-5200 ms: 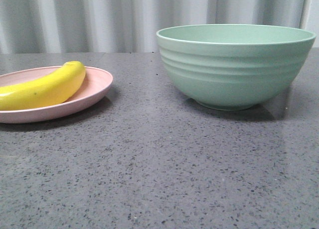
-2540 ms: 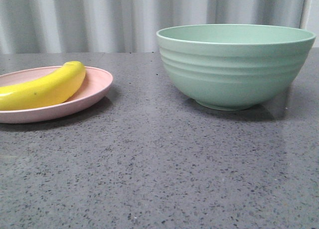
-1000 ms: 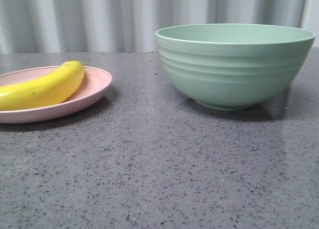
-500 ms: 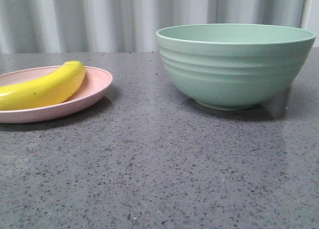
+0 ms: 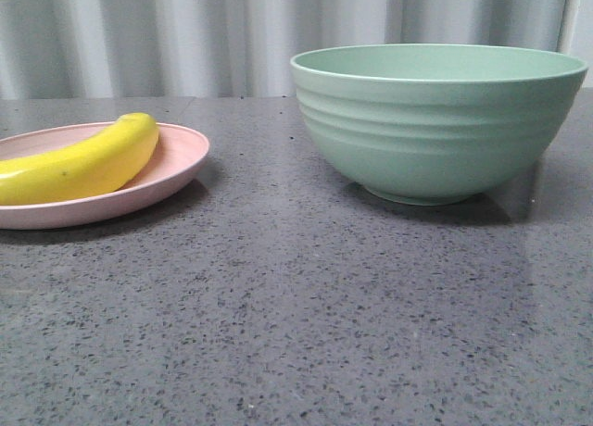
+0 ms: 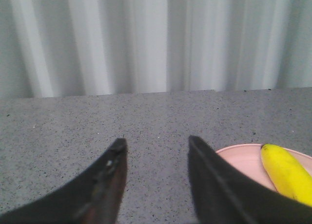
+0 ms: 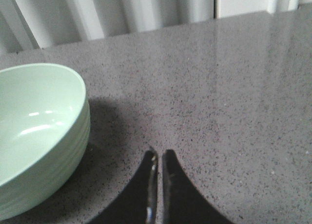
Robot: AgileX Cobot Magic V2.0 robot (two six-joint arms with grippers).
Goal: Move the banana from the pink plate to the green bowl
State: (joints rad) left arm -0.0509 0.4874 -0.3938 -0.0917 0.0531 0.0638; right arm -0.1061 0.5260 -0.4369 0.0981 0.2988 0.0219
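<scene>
Front view: the banana (image 5: 79, 162) lies on its side on the pink plate (image 5: 181, 162), at the left of the grey speckled surface (image 5: 306, 306). The banana's rounded end points toward the green bowl (image 5: 435, 120), which stands upright on the surface to the right, well apart from the plate. A white pleated curtain (image 5: 185, 37) hangs behind the surface. Neither arm appears in this view.

Left wrist view: the left gripper (image 6: 155, 143) hangs over bare surface with its fingers (image 6: 114, 158) spread wide and holding nothing. The plate and the banana sit just beside one finger, not between the two (no contact is visible).

Right wrist view: the right gripper (image 7: 158, 156) has its fingers (image 7: 168, 160) drawn together to a thin slit, with nothing between them. It is over bare surface near the bowl, outside its rim. The bowl's inside, as far as visible, is plain green.
</scene>
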